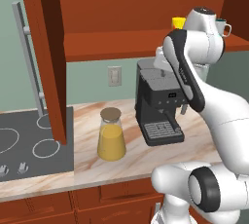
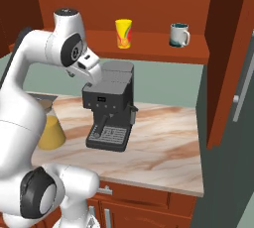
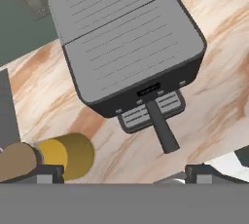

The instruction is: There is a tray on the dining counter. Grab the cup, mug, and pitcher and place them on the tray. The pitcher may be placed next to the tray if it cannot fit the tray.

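The pincer (image 3: 124,172) is spread wide and holds nothing, high over the coffee machine (image 3: 127,47). The cup (image 2: 123,33) and mug (image 2: 178,34) wait on the shelf (image 2: 149,43), and the pitcher (image 1: 111,135) stands on the worktop (image 1: 136,157) left of the machine, ready to grab.

- Cup (image 1: 178,22): in the left base view, mostly hidden behind the arm (image 1: 187,72); a yellow top edge shows.
- Mug (image 1: 222,26): beside the cup, partly covered by the arm.
- Pitcher (image 2: 51,132): in the right base view, left side hidden behind the arm.
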Tool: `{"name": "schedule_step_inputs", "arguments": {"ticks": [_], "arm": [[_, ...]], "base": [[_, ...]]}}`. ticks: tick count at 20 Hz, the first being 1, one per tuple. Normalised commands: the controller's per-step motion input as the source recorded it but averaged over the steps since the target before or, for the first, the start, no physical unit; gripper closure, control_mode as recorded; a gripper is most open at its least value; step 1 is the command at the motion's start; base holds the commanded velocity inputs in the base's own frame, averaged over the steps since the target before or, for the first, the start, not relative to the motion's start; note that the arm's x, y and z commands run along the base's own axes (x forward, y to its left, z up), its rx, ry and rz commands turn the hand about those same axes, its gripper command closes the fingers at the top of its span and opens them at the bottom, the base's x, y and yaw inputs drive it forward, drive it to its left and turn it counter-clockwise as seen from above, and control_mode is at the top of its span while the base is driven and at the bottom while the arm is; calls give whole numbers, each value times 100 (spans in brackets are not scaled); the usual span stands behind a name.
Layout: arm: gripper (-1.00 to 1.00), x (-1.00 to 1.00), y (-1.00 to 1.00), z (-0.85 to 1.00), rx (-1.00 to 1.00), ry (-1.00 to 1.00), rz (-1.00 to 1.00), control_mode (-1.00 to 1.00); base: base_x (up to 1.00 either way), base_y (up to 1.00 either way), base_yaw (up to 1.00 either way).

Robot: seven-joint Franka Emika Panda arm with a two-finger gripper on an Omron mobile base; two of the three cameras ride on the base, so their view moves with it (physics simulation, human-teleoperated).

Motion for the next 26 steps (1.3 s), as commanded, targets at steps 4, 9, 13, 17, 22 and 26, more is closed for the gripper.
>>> {"name": "schedule_step_inputs", "arguments": {"ticks": [4, 9, 13, 17, 22, 26], "arm": [[-100, -19, 0, 6, 22, -1, -31, -100], [-100, -10, 0, 7, 23, -1, -30, -100], [-100, 0, -6, 11, 17, -6, -23, -100], [-100, 0, -13, 25, 5, -5, -18, -100], [-100, 0, -31, 25, 0, -6, -10, -100], [-100, 1, -26, 42, 2, -2, -9, -100]], "base": [[0, 0, 0], [0, 0, 0], [0, 0, 0], [0, 0, 0], [0, 0, 0], [0, 0, 0]]}}
